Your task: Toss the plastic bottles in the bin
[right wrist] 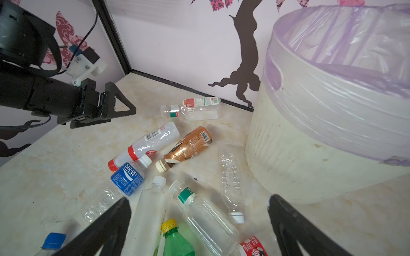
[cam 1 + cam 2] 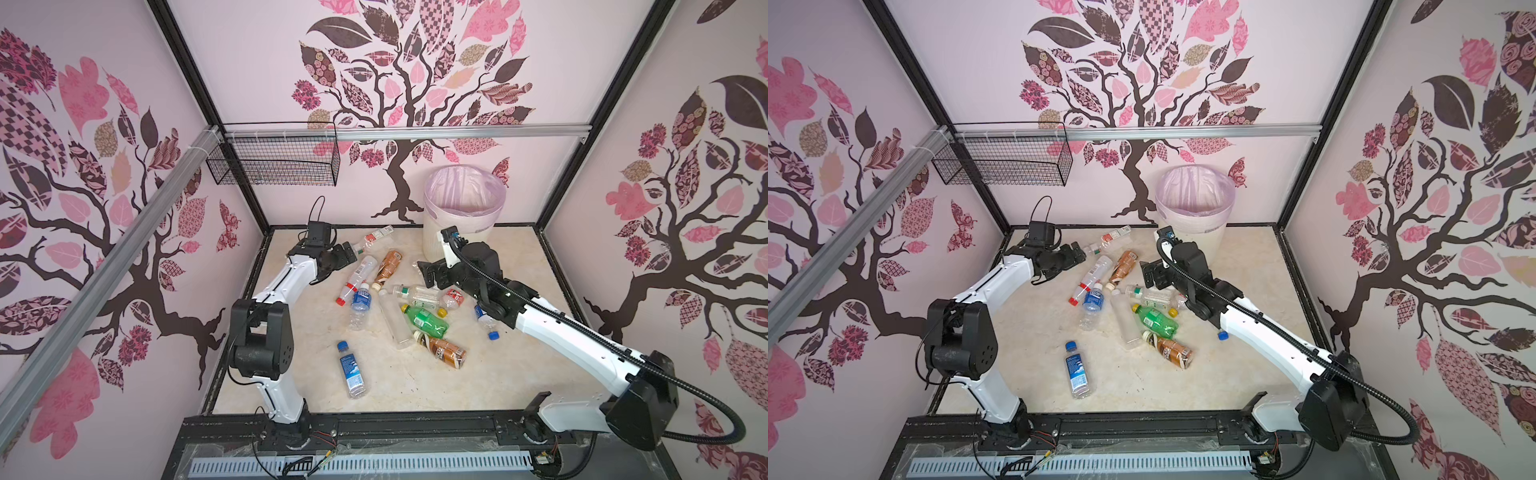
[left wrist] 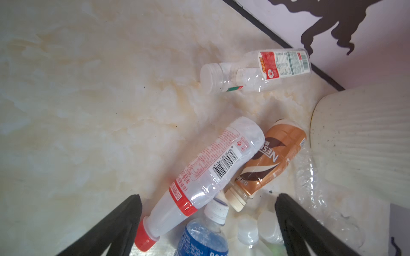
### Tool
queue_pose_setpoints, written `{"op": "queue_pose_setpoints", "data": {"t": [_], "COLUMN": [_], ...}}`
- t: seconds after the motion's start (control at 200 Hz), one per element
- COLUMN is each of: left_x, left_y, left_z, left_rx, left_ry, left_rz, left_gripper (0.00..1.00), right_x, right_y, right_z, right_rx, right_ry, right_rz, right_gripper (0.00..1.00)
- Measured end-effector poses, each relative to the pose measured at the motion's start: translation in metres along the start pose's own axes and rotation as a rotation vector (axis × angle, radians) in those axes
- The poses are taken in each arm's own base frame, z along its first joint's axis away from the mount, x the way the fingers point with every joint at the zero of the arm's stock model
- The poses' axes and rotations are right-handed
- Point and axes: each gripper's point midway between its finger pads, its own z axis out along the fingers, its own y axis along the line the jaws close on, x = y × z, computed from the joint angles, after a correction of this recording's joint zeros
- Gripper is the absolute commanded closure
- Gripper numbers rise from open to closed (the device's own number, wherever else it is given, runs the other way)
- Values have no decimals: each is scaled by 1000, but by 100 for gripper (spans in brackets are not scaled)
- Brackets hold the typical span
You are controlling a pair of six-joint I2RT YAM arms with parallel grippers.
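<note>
Left arm: my elbow is raised near the front rail. My white forearm runs from it toward the back wall, and the wrist bends so my left gripper [image 2: 349, 252] points across toward my right arm, tipped down at the table [image 2: 415, 386].
Left gripper state: my jaws are spread wide and grip nothing.
Below my left fingertips: the red-capped bottle [image 3: 206, 177] lies on its side with its cap end nearest me. The brown-labelled bottle [image 3: 270, 159] touches it on the side toward the bin. The blue-labelled bottle [image 3: 204, 241] has its white cap beside the red-capped bottle's body.
Ahead of my left fingertips: the white-capped bottle [image 3: 266, 71] lies flat, just beside the back wall.
Right arm: my long white link reaches from the front right corner toward the back. The wrist folds down so my right gripper [image 2: 428, 275] hangs over the pile, pointing toward my left gripper.
Right gripper state: my jaws are wide apart and hold nothing.
Under my right gripper: the frosted bottle [image 1: 148, 212], the green-banded clear bottle [image 1: 199, 210] and the green bottle [image 1: 175, 241] lie side by side, touching.
Between my right gripper and the bin: the crumpled clear bottle [image 1: 230, 184] lies flat, near the bin's base.
Bin: the bin [image 1: 299, 166] stands upright just beside my right gripper, against the back wall, its pale pink bag folded over the rim.
Behind both grippers: the blue-capped bottle [image 2: 350, 370] lies alone, well apart from the pile.
</note>
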Motion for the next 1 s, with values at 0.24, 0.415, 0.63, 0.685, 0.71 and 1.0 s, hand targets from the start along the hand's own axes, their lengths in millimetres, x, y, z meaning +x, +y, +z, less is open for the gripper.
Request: {"op": "queue_pose_setpoints", "data": {"t": [0.24,0.415,0.63,0.685,0.71,1.0], "left_x": [-13,-13,-10,-14,-16,-33], "left_y": [2,3,8,7,6,-2], "left_z": [21,57,94,98,98,109], "left_rx": [111,160,181,186,189,227], "left_ry": [-58,-26,17,16,13,-5], "left_rz": [-269,-420,-567,-579,-583,-651], "left_gripper": [2,2,2,2,2,4], "right_x": [27,28,12,6,5,3], "right_y": [-4,-5,-6,-6,-6,-8], "right_z": [6,6,5,5,5,6], "right_rx": [16,21,32,36,38,49], "right_ry": [34,34,1,-11,-15,-25], "right_rz": [-18,-25,-31,-36,-39,-47], "right_gripper": [0,1,0,1,1,0]}}
